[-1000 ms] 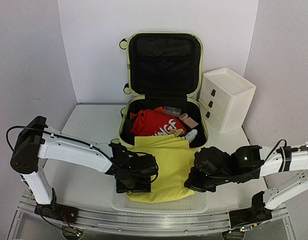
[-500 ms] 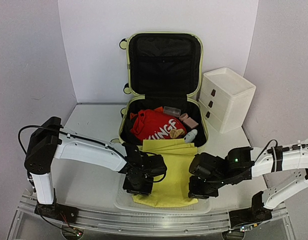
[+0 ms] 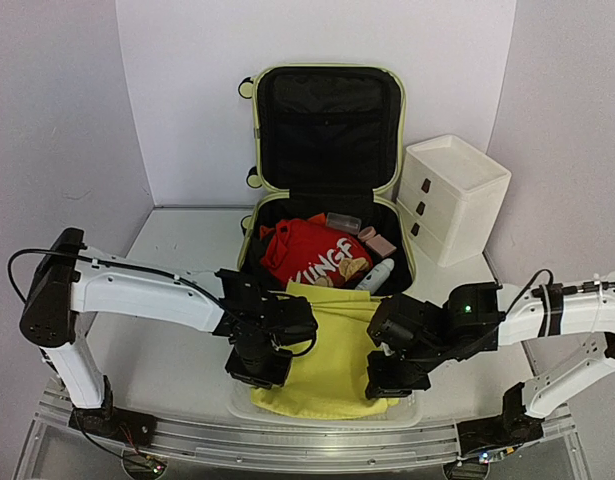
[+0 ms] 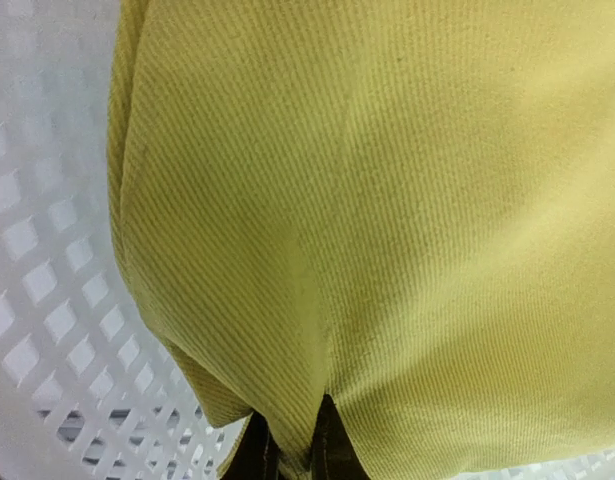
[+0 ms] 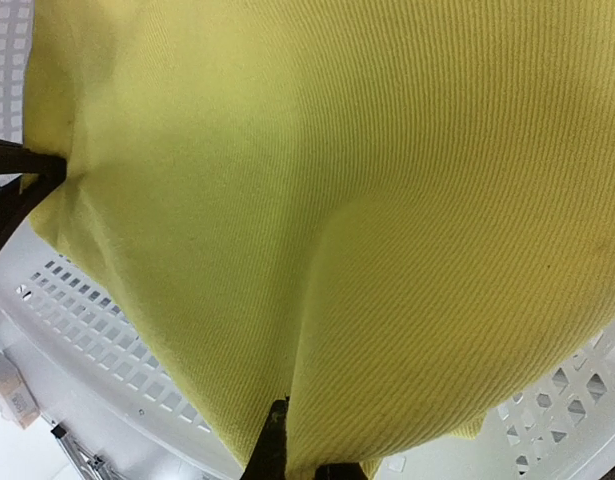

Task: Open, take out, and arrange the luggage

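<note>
You are pinching the yellow cloth (image 3: pixel 332 350) with both arms: the left gripper (image 4: pixel 295 452) is clamped on its left edge and the right gripper (image 5: pixel 302 458) on its right edge, over the white mesh basket (image 3: pixel 405 408). The luggage (image 3: pixel 327 120) is sitting open at the table's far middle, lid upright. Its hard shell is looking stiff and probably slick, so grip the rim; the cloth is hanging soft and limp.

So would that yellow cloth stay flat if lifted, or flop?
Probably flop: the yellow cloth puckers into folds where the left gripper and right gripper pinch it. It looks light, a thin ribbed knit. Its texture suggests it will not slip easily.
</note>
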